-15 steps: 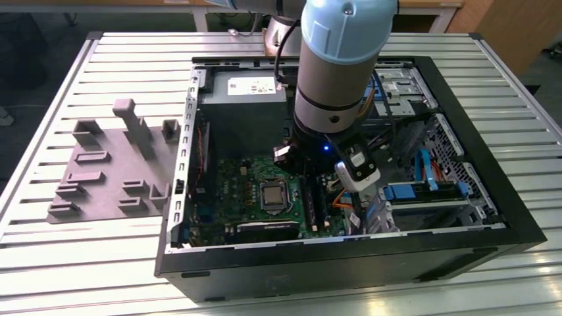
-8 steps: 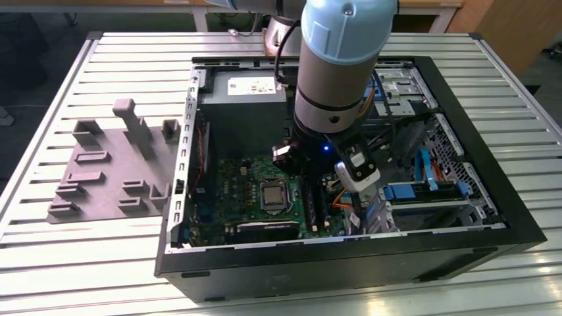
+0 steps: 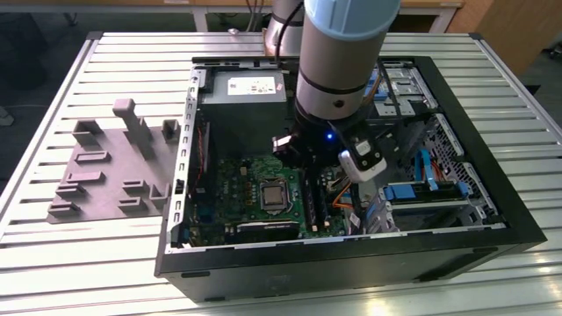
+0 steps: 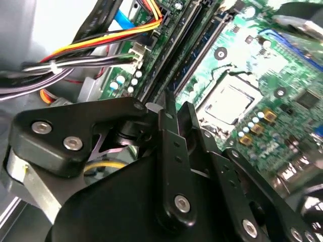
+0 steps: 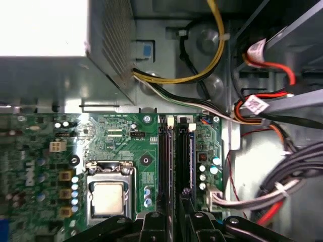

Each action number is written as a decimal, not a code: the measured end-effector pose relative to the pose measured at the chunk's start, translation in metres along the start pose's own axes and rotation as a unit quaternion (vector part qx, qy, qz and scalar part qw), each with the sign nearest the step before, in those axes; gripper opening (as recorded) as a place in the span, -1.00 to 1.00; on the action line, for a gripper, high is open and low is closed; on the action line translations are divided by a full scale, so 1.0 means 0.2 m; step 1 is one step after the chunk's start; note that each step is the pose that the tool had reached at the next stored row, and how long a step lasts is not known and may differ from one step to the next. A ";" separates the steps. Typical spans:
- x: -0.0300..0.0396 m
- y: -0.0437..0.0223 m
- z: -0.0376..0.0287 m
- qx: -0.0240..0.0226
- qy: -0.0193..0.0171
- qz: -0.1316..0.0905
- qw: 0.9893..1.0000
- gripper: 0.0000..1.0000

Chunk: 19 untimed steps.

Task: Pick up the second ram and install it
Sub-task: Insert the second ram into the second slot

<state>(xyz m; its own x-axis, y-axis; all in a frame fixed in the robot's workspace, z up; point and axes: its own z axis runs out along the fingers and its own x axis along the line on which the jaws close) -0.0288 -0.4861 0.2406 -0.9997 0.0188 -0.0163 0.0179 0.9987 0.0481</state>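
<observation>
My pincer hangs inside an open black computer case lying flat on the ribbed metal bench. Well off toward the exterior view's left, a grey moulded fixture tray sits on the bench.

Bright light glares white off the power supply in the first wrist view. The motherboard beyond the fingers looks blurry, maybe from motion.

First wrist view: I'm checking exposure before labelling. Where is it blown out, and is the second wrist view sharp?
In the first wrist view, the power supply top is washed out white; the motherboard is evenly lit. In the second wrist view, the gripper is in focus, while the far motherboard is blurred.
</observation>
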 end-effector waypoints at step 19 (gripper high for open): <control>0.011 0.002 -0.050 0.003 -0.001 0.000 1.000 -0.79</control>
<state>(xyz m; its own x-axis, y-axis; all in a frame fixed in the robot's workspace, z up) -0.0312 -0.4861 0.2506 -0.9997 0.0187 -0.0175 0.0179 0.9989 0.0428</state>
